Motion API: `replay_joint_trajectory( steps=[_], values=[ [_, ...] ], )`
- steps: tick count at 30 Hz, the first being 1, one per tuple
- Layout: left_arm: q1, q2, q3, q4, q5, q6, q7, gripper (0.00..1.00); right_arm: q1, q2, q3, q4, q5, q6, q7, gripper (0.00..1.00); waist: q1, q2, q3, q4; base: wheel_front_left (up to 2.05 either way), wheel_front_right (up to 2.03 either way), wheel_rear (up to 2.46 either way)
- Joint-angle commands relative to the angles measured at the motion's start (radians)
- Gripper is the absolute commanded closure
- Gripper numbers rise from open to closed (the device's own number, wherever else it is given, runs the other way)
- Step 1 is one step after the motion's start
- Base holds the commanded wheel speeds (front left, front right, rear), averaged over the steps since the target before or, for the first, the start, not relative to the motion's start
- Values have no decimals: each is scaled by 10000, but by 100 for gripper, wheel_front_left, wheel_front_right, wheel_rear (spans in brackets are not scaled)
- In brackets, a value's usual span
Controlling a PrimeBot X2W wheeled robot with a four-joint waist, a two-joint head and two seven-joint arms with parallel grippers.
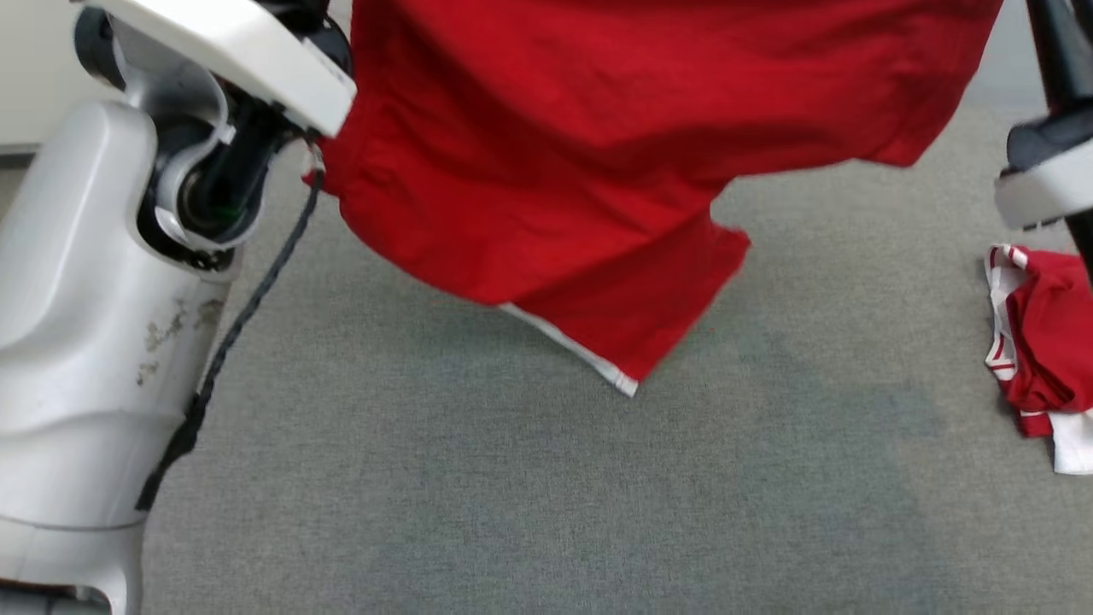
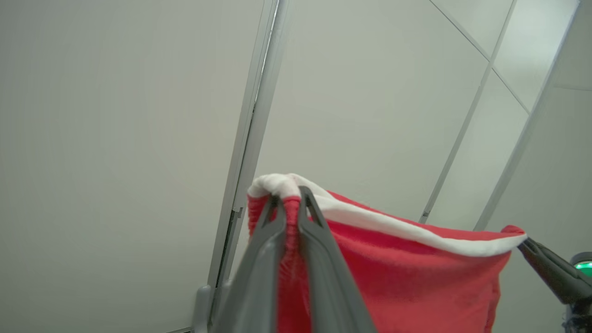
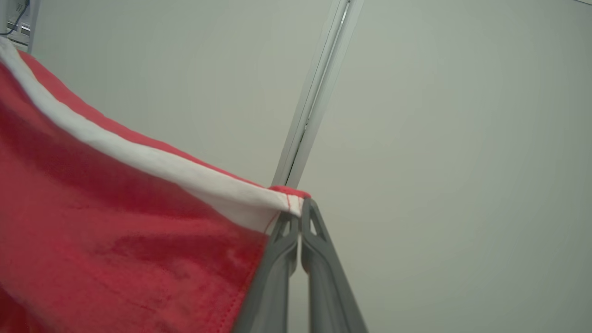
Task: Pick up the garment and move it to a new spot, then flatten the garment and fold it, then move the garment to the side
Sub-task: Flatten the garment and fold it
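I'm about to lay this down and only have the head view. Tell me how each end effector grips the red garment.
Observer: The left end effector is shut on a bunched corner of the red garment, with white trim poking above its tips.
Operator: Now the right one.
Observer: The right end effector is shut on the opposite corner, pinching only its very tip.
Operator: Report the edge between them.
Observer: The white hem stretches from one grip to the other, nearly taut.
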Motion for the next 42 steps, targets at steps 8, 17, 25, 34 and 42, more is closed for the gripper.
replay_joint_trajectory(
  steps=[8,17,25,34,42],
  values=[
    [-3280,309,469,1915,990,-132,-926,100,-4672,47,1150,2264,-601,-24,-689,100,0,0,2880,-614,0,0,0],
    [-5344,192,676,4500,1589,-833,-3562,100,-7197,1693,723,5447,-2389,-24,-2916,100,0,0,4228,-835,0,0,0],
    [-4280,-182,-719,5424,1931,-1044,-3994,100,-6023,2414,942,7289,-3010,-23,-3471,100,0,0,4257,-621,0,0,0],
    [-2015,88,-1846,4873,1508,-1056,-4148,100,-3893,2513,1757,7429,-2780,-23,-3533,100,0,0,3331,-461,0,0,0],
    [-74,462,-2645,4158,1844,-1057,-4146,100,-2360,2000,2715,7238,-1941,-23,-3535,100,0,0,2136,-468,0,0,0]
  ],
)
